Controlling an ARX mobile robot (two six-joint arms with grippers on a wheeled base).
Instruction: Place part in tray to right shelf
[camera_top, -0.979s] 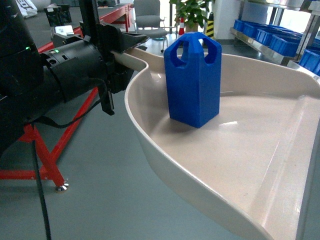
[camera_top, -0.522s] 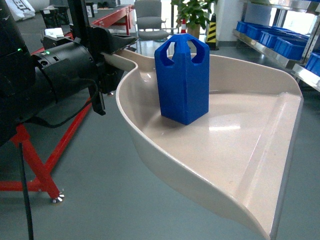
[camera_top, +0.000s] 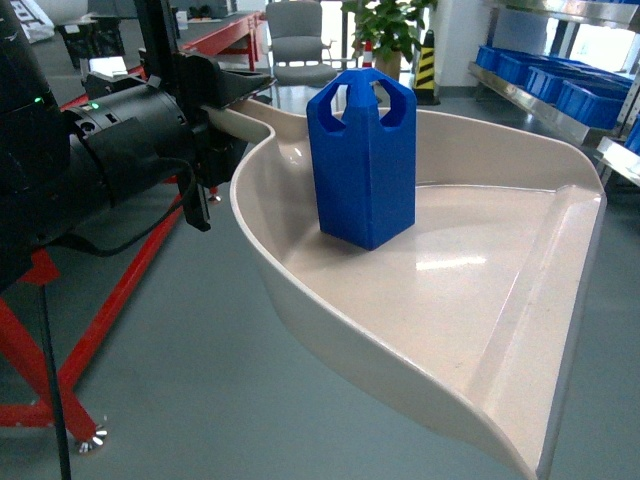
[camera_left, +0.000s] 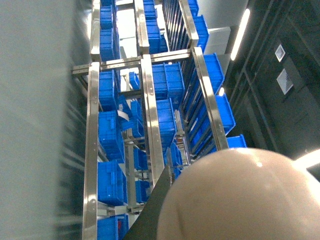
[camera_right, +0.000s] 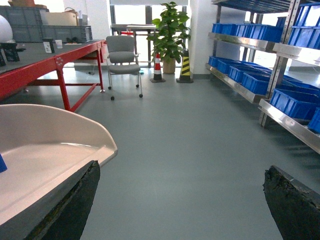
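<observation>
The blue part (camera_top: 362, 160) stands upright in the cream tray (camera_top: 480, 280), towards its handle end. My left gripper (camera_top: 222, 100) is shut on the tray's handle (camera_top: 248, 122) and holds the tray in the air over the floor. In the left wrist view the tray's underside (camera_left: 240, 200) fills the lower right beside one dark finger (camera_left: 157, 205). My right gripper (camera_right: 180, 170) is open with only floor between its fingers, and the tray's lip (camera_right: 50, 145) lies at its left. The right shelf (camera_top: 560, 90) with blue crates runs along the right wall (camera_right: 280, 100).
A red-framed workbench (camera_right: 50, 55) stands at the left, its leg (camera_top: 60, 350) close under my left arm. A grey chair (camera_right: 122, 55), a potted plant (camera_right: 170, 30) and traffic cones (camera_right: 157, 67) stand at the far end. Grey floor (camera_right: 190, 130) lies between bench and shelf.
In the head view the tray with the part has slid left and its front lip has come into sight. The red frame has dropped lower. The part stays upright.
</observation>
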